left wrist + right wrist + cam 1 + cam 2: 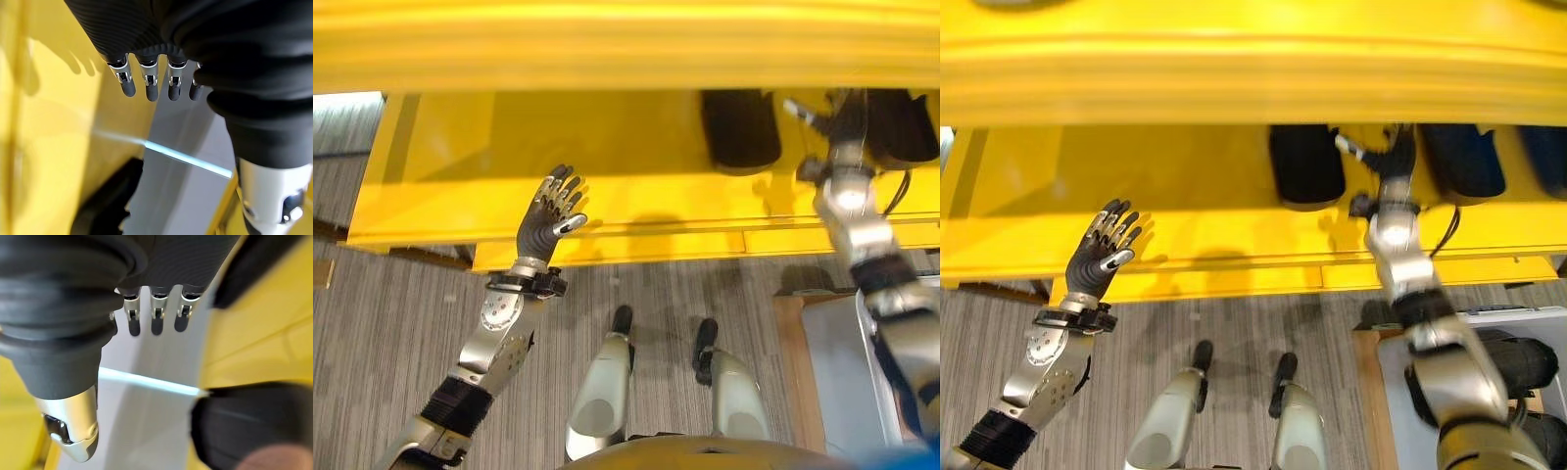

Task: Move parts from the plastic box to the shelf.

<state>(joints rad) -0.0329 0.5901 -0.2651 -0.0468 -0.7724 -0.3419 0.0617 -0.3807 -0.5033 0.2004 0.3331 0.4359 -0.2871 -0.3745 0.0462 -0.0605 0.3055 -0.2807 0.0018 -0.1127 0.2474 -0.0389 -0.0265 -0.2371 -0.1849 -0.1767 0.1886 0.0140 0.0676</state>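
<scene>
- Three black parts stand on the yellow shelf (1234,186), deep under its upper board: one (1306,164) toward the middle, the other (1462,162) two further to the robot's right, across a gap.
- The right hand (1393,152) is up in that gap — its arm crosses the shelf's front edge. Its wrist view shows fingers (155,318) straight and loose, nothing between them, a black part just beside the hand on either side.
- More black parts (1518,367) lie in the grey plastic box (1393,392), below the shelf's front edge on the robot's right, beside the right forearm.
- The left hand (551,217) is held up at the shelf's front edge, well left of the parts, palm spread, fingers straight, carrying nothing.
- Open room: the shelf surface from the left hand across to the middle part is bare yellow; to the right of the middle part the parts stand close, and the right hand takes up the gap.
- The upper board overhangs the whole shelf, leaving a low opening.
- The left wrist view adds a dark shape low on the shelf past the fingertips (149,90) — what it is I cannot tell.
- Striped grey floor (391,333) lies below the shelf's front edge.
</scene>
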